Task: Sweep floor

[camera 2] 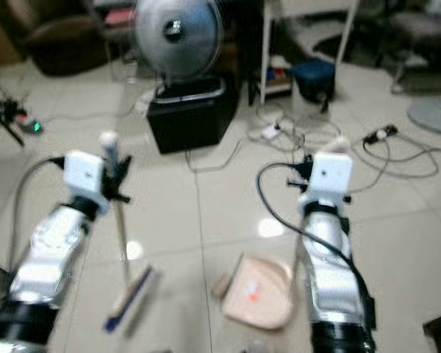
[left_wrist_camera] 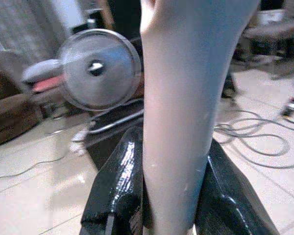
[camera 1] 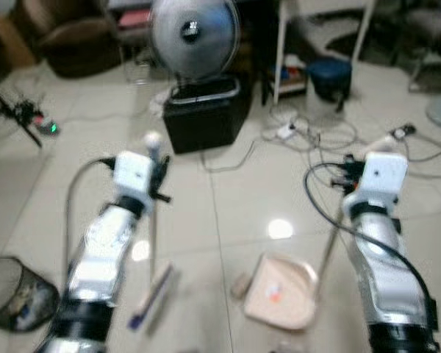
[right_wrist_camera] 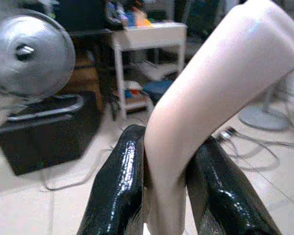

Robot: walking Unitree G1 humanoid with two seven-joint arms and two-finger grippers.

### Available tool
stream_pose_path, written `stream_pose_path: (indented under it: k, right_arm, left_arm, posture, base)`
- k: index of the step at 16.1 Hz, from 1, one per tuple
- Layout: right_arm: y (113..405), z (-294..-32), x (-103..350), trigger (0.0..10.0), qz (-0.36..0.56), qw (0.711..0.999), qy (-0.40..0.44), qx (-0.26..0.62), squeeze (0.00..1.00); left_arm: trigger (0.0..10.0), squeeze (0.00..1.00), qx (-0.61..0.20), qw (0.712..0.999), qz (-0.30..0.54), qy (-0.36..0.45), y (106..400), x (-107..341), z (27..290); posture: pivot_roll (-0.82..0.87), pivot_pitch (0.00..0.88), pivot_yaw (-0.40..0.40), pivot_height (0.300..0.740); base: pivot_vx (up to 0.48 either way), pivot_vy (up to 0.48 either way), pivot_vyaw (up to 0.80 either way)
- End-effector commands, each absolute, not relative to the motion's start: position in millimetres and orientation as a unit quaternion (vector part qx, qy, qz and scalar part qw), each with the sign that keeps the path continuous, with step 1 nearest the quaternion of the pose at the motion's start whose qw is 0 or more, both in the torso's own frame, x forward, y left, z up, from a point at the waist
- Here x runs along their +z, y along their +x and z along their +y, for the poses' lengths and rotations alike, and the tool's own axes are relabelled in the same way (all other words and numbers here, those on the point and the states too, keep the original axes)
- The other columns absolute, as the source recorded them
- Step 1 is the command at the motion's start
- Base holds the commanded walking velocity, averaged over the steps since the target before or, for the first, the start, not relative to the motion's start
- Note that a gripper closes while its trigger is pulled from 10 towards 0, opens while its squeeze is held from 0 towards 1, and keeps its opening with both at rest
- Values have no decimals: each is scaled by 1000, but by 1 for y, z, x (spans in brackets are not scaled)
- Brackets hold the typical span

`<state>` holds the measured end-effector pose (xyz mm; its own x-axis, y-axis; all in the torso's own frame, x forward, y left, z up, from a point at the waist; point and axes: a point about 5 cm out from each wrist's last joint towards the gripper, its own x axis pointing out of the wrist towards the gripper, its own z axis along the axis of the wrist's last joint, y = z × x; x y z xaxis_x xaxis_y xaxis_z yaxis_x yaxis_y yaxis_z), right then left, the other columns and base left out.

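My left gripper is shut on the pale handle of a broom, whose thin pole runs down to a brush head with blue bristles on the tiled floor. Its black fingers clamp the handle from both sides. My right gripper is shut on the pale bent handle of a beige dustpan, which rests on the floor between my arms. A small orange sticker is on the pan, and a small pale bit of litter sits just left of it.
A round fan stands on a black box ahead. Loose cables and a power strip lie to its right, near a white table leg and a blue bin. A mesh wastebasket sits at lower left.
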<state>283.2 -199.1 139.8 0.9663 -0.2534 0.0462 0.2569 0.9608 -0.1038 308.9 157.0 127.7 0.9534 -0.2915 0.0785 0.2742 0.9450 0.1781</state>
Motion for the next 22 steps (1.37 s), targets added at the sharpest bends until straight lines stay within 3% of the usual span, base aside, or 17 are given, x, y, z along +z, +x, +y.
stream_pose_path:
  k: [1, 5, 9, 14, 18, 22]
  right_arm:
    - [286, -195, 150, 10000, -41, 989, -63, -124, 0]
    - [286, -198, 150, 10000, -49, 988, -63, -129, 0]
    - [288, -224, 154, 10000, -70, 974, -117, -180, 0]
    - [291, -242, 152, 10000, -95, 976, -92, -173, 0]
    - [305, -246, 155, 10000, -126, 977, -87, -148, 0]
    - [302, -234, 159, 10000, -144, 976, -65, -146, 0]
  left_arm:
    - [10000, 0, -121, 986, -62, 92, 310, 133, 170]
    - [10000, 0, -115, 987, -61, 95, 311, 132, 173]
    - [10000, 0, -92, 990, -58, 85, 315, 131, 179]
    - [10000, 0, -88, 989, -79, 92, 318, 131, 179]
    - [10000, 0, -53, 988, -119, 86, 330, 148, 185]
    - [10000, 0, -103, 985, -113, 77, 325, 144, 167]
  posture:
    - [-21, 62, 87, 740]
    - [-14, 65, 91, 740]
    - [1, 90, 87, 740]
    - [52, 173, 77, 740]
    - [88, 261, 114, 740]
    - [72, 248, 117, 740]
  base:
    - [0, 0, 0]
    - [0, 0, 0]
    - [0, 0, 0]
    - [0, 0, 0]
    - [0, 0, 0]
    - [0, 0, 0]
